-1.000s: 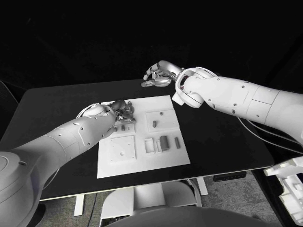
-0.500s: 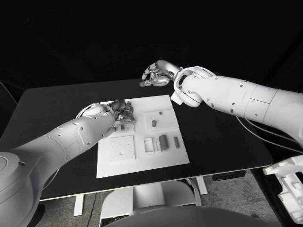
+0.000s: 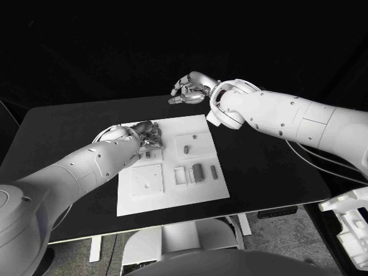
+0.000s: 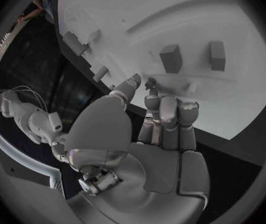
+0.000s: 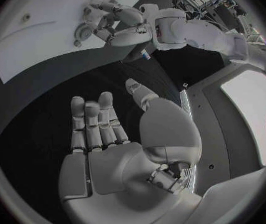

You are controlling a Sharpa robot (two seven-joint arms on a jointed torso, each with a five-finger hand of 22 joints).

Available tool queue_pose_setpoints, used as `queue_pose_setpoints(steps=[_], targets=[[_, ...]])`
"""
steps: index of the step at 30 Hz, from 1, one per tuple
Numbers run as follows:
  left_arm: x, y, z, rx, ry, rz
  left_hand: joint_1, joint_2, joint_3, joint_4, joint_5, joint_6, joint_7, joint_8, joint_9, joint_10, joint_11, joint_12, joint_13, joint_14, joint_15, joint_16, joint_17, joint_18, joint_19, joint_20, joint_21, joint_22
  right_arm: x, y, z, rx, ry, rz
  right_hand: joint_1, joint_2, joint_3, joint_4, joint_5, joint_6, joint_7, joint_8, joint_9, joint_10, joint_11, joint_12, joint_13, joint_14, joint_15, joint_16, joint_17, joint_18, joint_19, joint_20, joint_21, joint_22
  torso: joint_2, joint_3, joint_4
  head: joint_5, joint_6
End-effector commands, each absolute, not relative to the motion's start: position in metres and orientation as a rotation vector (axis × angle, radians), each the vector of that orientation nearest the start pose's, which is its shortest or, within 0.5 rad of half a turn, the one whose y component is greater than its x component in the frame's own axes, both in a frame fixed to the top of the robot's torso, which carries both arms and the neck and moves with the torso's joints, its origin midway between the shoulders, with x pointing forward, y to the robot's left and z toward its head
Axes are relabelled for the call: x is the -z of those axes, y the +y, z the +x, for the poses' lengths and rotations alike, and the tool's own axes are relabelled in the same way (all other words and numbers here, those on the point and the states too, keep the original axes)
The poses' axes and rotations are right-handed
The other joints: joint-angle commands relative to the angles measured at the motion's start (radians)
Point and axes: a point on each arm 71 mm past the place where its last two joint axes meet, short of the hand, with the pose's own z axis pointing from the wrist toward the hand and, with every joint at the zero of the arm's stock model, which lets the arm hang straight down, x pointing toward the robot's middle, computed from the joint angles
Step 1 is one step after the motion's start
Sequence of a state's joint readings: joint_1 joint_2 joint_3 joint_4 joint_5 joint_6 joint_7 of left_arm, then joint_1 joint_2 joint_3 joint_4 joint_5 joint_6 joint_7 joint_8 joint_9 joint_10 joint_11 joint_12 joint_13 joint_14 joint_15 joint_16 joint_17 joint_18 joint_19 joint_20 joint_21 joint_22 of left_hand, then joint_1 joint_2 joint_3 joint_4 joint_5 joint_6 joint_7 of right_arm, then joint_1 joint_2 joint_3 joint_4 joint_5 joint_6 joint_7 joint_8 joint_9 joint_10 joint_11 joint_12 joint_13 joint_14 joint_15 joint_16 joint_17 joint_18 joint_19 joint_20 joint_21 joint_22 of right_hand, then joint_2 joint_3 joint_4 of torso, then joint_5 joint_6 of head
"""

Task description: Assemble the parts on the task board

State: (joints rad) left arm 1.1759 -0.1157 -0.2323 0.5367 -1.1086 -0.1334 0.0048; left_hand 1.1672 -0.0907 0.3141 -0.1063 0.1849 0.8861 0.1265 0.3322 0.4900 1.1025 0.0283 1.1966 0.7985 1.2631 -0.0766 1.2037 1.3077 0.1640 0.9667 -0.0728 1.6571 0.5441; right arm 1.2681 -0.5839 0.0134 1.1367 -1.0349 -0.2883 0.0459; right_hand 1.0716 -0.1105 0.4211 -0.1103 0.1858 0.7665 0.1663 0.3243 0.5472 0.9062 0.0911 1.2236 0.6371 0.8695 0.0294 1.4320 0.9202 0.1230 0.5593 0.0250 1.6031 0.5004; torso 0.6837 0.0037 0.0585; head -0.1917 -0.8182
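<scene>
I see the task board (image 3: 174, 167), a white plate, lying center frame on the black table (image 3: 68, 126) in the head view. My left hand (image 3: 144, 135) rests over the board's upper-left corner, fingers curled together at the surface; whether they pinch a part I cannot tell. In the left wrist view the fingertips (image 4: 153, 92) touch the white board beside a small part. My right hand (image 3: 192, 89) hovers above the table's far edge, upper center of frame, holding nothing, fingers loosely apart. Grey parts (image 3: 199, 172) lie in the board's lower-right recesses; another part (image 3: 188, 150) sits mid-right.
</scene>
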Motion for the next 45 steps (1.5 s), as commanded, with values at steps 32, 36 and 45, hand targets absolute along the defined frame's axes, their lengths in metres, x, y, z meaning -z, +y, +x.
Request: queue_pose_setpoints(steps=[32,36,45], targets=[[0.2836,0.0946,0.5824,0.547,1.986,-0.006,0.012,0.017,0.017,0.001,0.002,0.010,0.000,0.006,0.001,-0.003,-0.003,0.006,-0.002,-0.006,0.001,0.008,-0.002,0.034,-0.002,-0.004,0.046,0.001,0.1453,-0.1734,0.5684,-0.872,1.608,0.190,-0.001,-0.011,-0.007,0.000,-0.002,0.004,0.002,0.004,0.002,0.004,-0.001,0.005,-0.001,0.006,-0.003,0.005,-0.001,-0.004,0.003,-0.002,0.002,-0.001,0.002,-0.0007,-0.0024,-0.007,-0.006],[0.2837,0.0950,0.5825,0.547,1.987,-0.006,0.012,0.018,0.017,0.001,0.002,0.010,0.000,0.006,0.001,-0.003,-0.003,0.006,-0.002,-0.007,0.001,0.008,-0.002,0.034,-0.002,-0.004,0.046,0.001,0.1452,-0.1733,0.5680,-0.874,1.608,0.190,-0.001,-0.011,-0.007,0.001,-0.002,0.004,0.002,0.004,0.002,0.004,-0.001,0.005,-0.001,0.006,-0.003,0.005,-0.001,-0.004,0.003,-0.002,0.002,-0.001,0.002,-0.0011,-0.0010,-0.008,-0.007],[0.2840,0.0945,0.5824,0.547,1.993,-0.005,0.012,0.020,0.018,0.002,0.002,0.010,0.000,0.006,0.001,-0.003,-0.003,0.006,-0.002,-0.007,0.001,0.008,-0.002,0.033,-0.002,-0.004,0.046,0.001,0.1452,-0.1719,0.5680,-0.876,1.609,0.188,-0.001,-0.011,-0.007,0.001,-0.002,0.004,0.002,0.004,0.002,0.004,-0.001,0.005,-0.001,0.006,-0.003,0.005,-0.002,-0.004,0.003,-0.002,0.002,-0.001,0.002,0.0003,-0.0014,-0.009,-0.008]])
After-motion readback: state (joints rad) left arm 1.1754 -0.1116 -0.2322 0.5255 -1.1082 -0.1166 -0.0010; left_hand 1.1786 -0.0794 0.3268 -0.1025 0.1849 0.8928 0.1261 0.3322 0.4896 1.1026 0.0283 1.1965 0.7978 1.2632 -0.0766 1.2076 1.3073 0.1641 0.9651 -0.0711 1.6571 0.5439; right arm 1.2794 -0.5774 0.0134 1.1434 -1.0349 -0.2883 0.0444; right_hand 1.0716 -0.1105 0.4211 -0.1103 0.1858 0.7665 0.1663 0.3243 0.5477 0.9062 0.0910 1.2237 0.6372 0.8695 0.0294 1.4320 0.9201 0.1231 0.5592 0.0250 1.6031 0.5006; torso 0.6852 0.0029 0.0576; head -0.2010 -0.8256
